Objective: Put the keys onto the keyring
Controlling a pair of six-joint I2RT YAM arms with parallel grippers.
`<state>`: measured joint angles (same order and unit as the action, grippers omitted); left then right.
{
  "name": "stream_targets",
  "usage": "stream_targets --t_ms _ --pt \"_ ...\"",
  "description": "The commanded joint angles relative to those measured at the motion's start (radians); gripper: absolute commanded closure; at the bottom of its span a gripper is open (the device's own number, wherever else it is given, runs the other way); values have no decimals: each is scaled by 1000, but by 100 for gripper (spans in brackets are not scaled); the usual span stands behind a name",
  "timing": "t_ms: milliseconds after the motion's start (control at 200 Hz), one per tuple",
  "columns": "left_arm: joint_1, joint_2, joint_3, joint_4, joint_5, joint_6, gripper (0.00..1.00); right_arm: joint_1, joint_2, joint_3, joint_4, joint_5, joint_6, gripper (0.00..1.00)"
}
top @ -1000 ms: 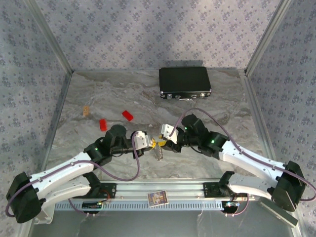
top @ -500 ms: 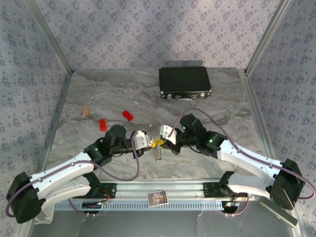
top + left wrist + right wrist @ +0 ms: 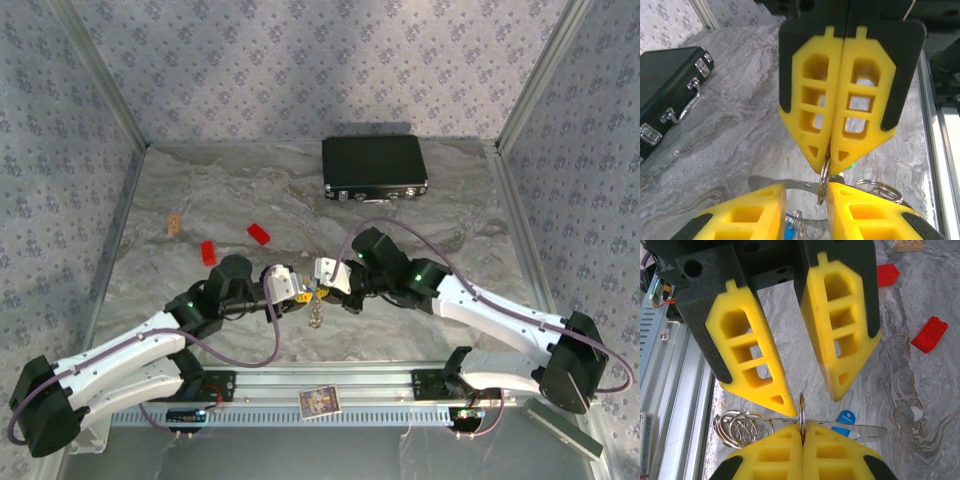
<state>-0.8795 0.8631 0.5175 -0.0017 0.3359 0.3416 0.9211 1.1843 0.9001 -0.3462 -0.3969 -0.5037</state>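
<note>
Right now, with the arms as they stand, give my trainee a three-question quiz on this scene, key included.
1. True or false: the right end effector is shut on the keyring.
2. Pick one. The left end effector is: A) shut on the keyring too; B) open, with one finger on either side of the keyring; C) shut on nothing.
3. Fill in the number: ____ red blocks lie on the table.
Key: 1 true; 2 B; 3 two.
</note>
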Motion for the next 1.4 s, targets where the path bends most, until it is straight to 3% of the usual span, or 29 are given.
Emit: stream_targets --t_ms 0,115,295,400,530,1139,1394 --pt "-7 12 52 -24 15 24 75 17 17 60 -57 23 -47 100" --pt "-7 20 53 -15 20 30 81 33 36 86 -77 32 -61 100" --pt "-8 18 50 -9 29 35 100 33 23 78 -56 29 -55 100" --pt "-8 8 33 7 35 28 100 11 -21 22 6 24 -25 77" --pt "-6 -11 -10 82 37 5 100 -38 -71 -45 63 -8 34 71" --pt "-7 -19 -41 146 36 -18 100 -39 -71 -73 82 -27 93 73" --pt "-8 -22 -45 154 41 -18 100 -40 -62 -57 63 -23 91 89"
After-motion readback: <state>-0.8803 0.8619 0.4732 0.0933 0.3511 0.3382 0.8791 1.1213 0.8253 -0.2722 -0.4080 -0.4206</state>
